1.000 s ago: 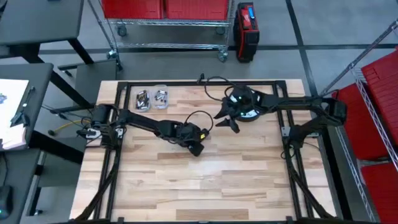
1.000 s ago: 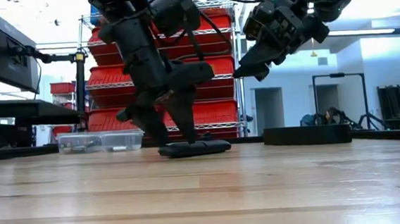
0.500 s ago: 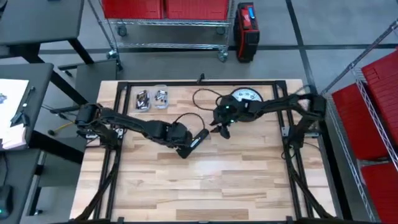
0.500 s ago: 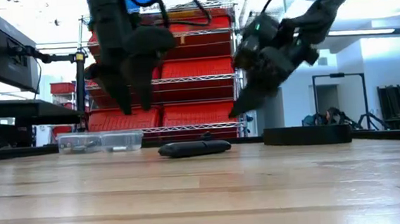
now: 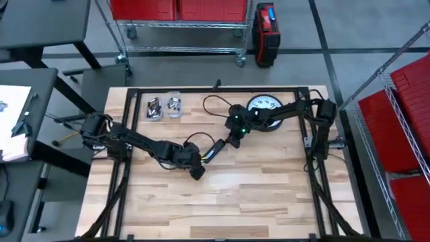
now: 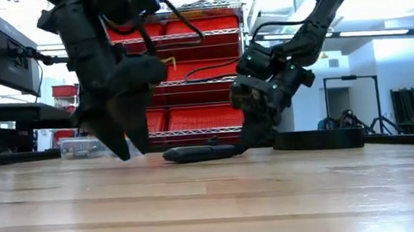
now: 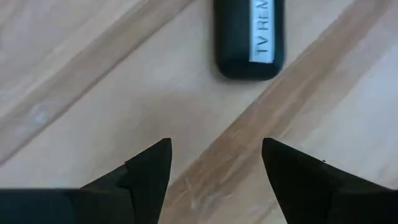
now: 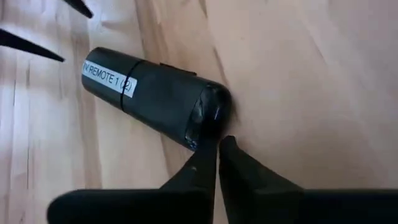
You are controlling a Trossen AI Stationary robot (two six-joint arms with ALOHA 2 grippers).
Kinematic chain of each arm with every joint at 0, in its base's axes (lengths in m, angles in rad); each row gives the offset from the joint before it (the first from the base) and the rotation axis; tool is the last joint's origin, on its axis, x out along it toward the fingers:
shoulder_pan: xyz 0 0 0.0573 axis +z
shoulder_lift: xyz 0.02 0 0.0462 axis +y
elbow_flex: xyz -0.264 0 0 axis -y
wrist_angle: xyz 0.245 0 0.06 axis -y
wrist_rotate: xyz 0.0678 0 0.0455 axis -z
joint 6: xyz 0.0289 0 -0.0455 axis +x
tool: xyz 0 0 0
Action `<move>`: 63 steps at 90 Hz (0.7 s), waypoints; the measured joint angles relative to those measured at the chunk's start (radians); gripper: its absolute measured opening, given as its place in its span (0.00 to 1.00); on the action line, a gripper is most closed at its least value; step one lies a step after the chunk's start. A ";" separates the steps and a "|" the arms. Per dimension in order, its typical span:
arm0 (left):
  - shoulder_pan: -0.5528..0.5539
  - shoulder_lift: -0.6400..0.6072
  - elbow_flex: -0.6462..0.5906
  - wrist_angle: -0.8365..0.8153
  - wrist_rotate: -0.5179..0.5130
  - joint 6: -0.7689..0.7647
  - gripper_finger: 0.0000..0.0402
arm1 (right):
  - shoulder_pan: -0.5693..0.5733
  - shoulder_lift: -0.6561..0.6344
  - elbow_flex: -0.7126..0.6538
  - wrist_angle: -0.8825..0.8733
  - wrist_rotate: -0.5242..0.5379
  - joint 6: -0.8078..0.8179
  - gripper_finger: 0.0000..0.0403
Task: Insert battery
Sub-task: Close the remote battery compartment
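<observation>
TV remote point(image 5: 215, 149) lying flat near the middle of the table point(image 5: 269, 202). Right hand point(image 8: 217, 152), fingers closed and empty, has come down to touch the remote's far end. Left hand point(image 7: 214, 165), open and empty, has drawn back off the remote, with the right bracing the far end; no battery inserted yet.

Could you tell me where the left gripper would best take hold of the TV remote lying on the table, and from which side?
Probably across the narrow width of the remote, near its labelled end, coming straight down from above. It lies flat on the table with long, parallel sides, and the open left gripper is just short of that end. The right gripper, fingers together, touches the far end.
</observation>
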 joint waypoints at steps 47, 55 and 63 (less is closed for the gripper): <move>0.069 0.043 -0.016 0.119 0.005 0.053 0.57 | 0.024 0.001 0.000 0.019 0.025 0.044 0.00; 0.082 0.043 -0.016 0.126 0.011 0.041 0.57 | 0.030 0.001 0.000 0.020 0.030 0.044 0.00; 0.092 0.044 -0.017 0.142 0.024 0.035 0.57 | 0.034 0.001 0.000 0.020 0.031 0.044 0.00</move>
